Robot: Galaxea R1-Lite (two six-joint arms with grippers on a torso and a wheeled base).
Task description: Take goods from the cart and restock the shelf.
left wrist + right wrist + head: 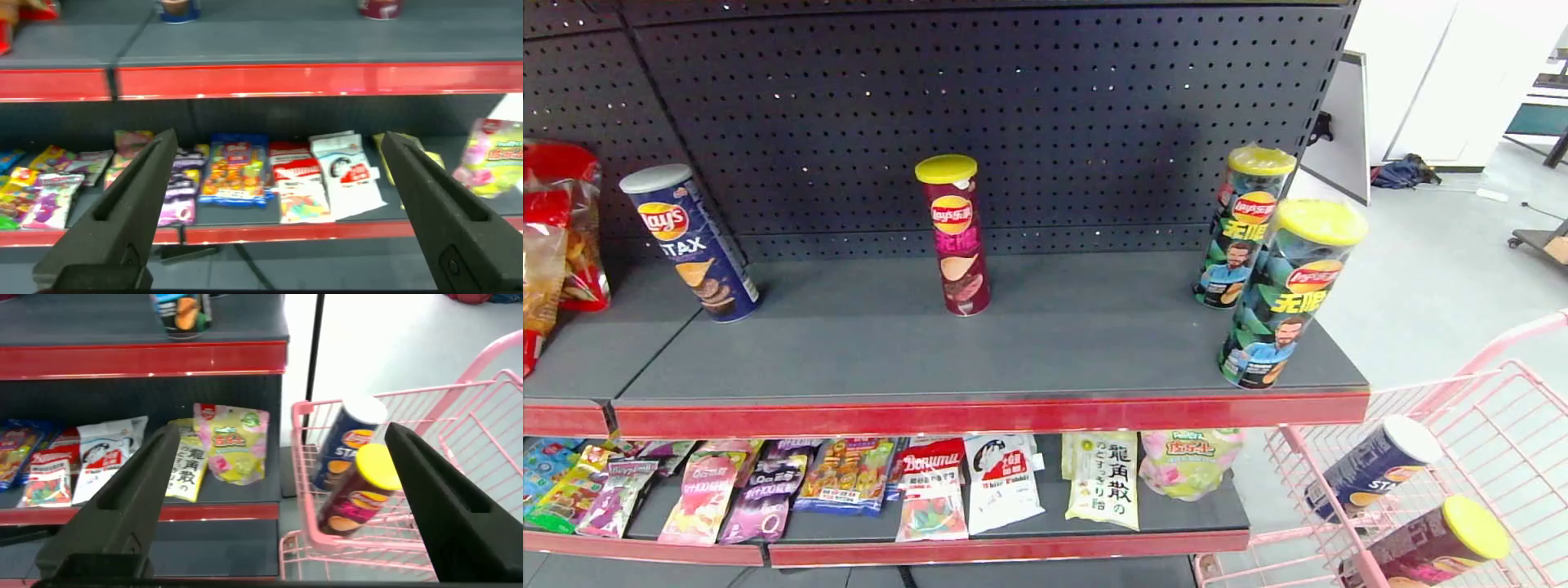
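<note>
The head view looks onto the upper shelf [980, 343], where four crisp tubes stand. A blue tube with a grey lid [690, 243] is toward the left and a maroon tube with a yellow lid [957, 237] is near the middle. Two green tubes are at the right end, the front green tube [1286, 294] at the shelf's edge and the rear green tube [1243, 229] just behind it. Red snack bags [556, 220] sit at the far left.

Below, a row of flat snack packets [849, 482] lies on the lower shelf. The left wrist view brings these close, framed between the fingers of the left gripper [278, 137], which are spread wide and grasp nothing.

The right wrist view looks down past the shelf's end to the pink wire cart [296, 469] – inside lie a second blue tube [347, 445] and, touching it, a second maroon tube [359, 498]. The right gripper [279, 431] hangs near the cart, its fingers likewise parted and bare. A pale green bag [231, 441] lies at the lower shelf's right end, beside the cart.
</note>
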